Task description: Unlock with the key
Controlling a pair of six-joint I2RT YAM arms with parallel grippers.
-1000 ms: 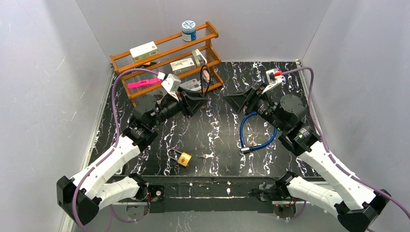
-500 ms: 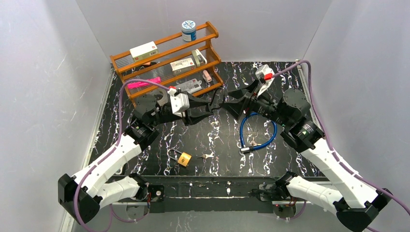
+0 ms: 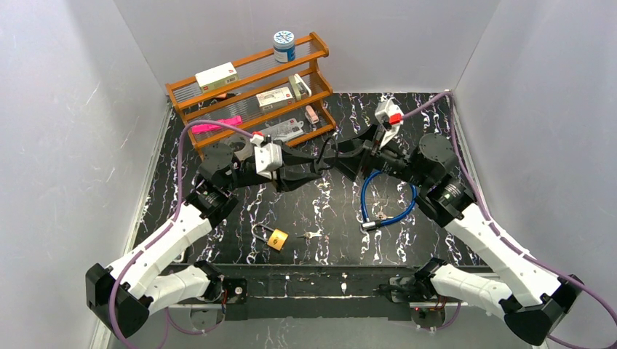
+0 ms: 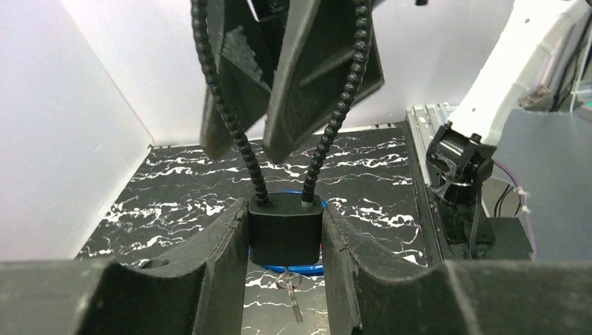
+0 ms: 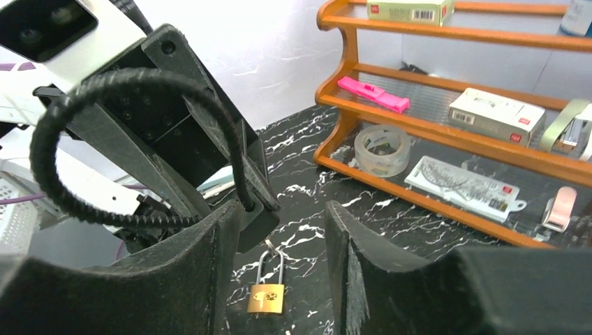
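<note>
My left gripper (image 4: 286, 213) is shut on the body of a black lock (image 4: 286, 236) and holds it above the table. The lock's ribbed cable shackle (image 4: 237, 132) loops up toward the right gripper (image 4: 244, 150). A small key (image 4: 294, 301) on a ring lies on the table beside the blue cable lock. In the right wrist view my right gripper (image 5: 283, 218) is open, with the lock body (image 5: 255, 225) just inside its left finger (image 5: 209, 258) and the cable loop (image 5: 66, 132) outside it. From above, both grippers meet mid-table around the black lock (image 3: 327, 157).
A brass padlock (image 3: 276, 238) and a loose small key (image 3: 312, 235) lie near the front edge. A blue cable lock (image 3: 385, 201) lies under the right arm. An orange wooden rack (image 3: 190, 86) with boxes, tape and a jar stands at the back left.
Both arms swung toward each other. The left gripper carried the black lock to the right, the right gripper came left up to it, and the right jaws narrowed.
</note>
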